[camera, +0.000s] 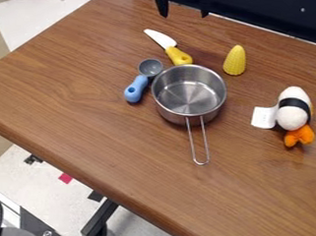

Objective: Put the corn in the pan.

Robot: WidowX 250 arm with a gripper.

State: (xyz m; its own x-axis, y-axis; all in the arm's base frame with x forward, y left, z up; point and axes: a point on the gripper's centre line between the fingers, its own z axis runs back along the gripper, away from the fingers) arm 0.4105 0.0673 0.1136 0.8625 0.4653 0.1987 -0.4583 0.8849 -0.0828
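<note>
Corn down and to the right of me in the view, pan close by it.
From my gripper [184, 16] at the top edge, the corn [235, 61] lies toward the camera and rightward — its long axis runs roughly up and down the view, narrow tip upward, though I can't tell standing from lying. It sits just beside the pan [162, 105], behind its right rim. My fingers hang well apart, nothing between them, touching nothing.
</note>
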